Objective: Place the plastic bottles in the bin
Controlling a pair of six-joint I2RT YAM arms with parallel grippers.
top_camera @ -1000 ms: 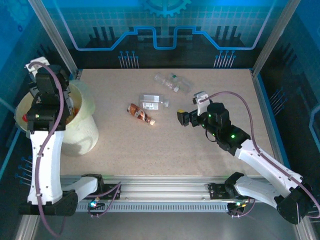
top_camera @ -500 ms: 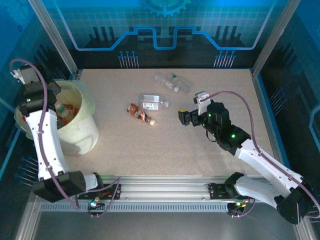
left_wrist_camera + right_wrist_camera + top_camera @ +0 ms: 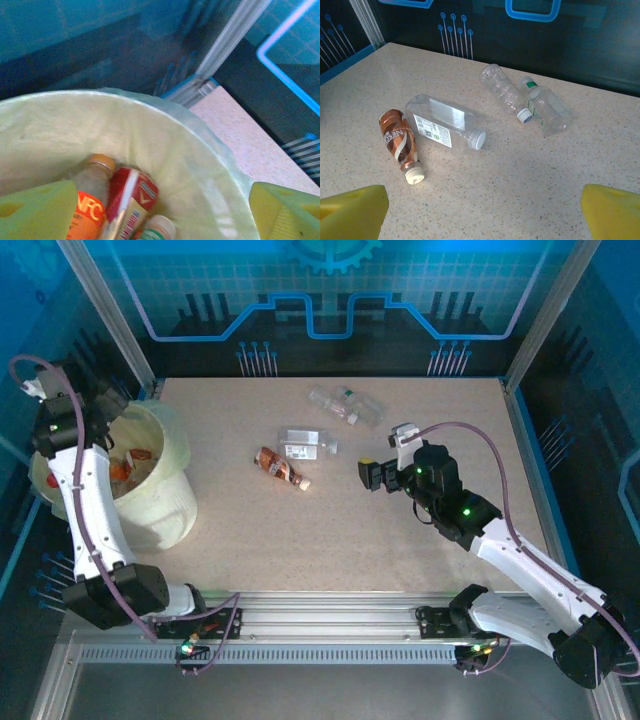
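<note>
We hold our left pincer (image 3: 160,214) wide over the bin (image 3: 200,150), and our right pincer (image 3: 485,212) wide near four bottles (image 3: 445,122) on the tabletop (image 3: 530,170).

The bin (image 3: 165,490) stands at the left edge of the table (image 3: 300,530), and there are several bottles (image 3: 127,200) piled inside it. Out on the surface, a centre pair (image 3: 305,443) lies side by side. A far pair (image 3: 360,410) sits behind them, slightly to the right, near the far edge.

speckled table (image 3: 330,530) | bin (image 3: 165,505) at left edge | brown bottle (image 3: 277,466) lying centre | three clear bottles (image 3: 305,443) lying mid-far
</note>
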